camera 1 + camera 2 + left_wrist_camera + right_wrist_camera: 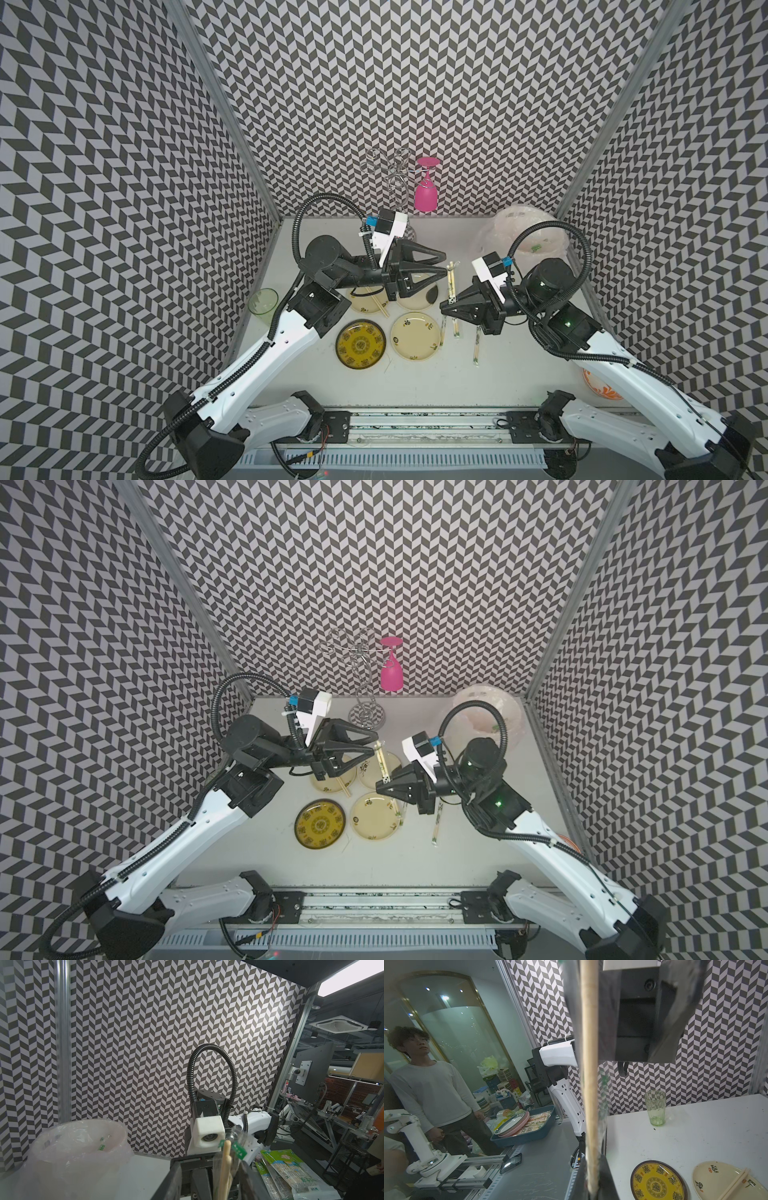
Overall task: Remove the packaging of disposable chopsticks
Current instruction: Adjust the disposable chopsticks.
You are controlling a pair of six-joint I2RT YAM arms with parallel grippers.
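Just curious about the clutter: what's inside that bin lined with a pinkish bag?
Inside the bin, on its pinkish bag lining, lie clear wrappers with green marks. How many there are, and the bin's bottom, stay hidden behind the rim and crumpled plastic.

a robotics lab: chevron-papered test booth (415, 83), aluminium rails (415, 422), another robot arm (418, 1138) standing outside.

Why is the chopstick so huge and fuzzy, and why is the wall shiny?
Right wrist view: the chopstick sits close to the lens, so it looms big and soft; the green glass behind looks sharp. Left wrist view: the ceiling light glares white, leaving a bright patch on the patterned wall.
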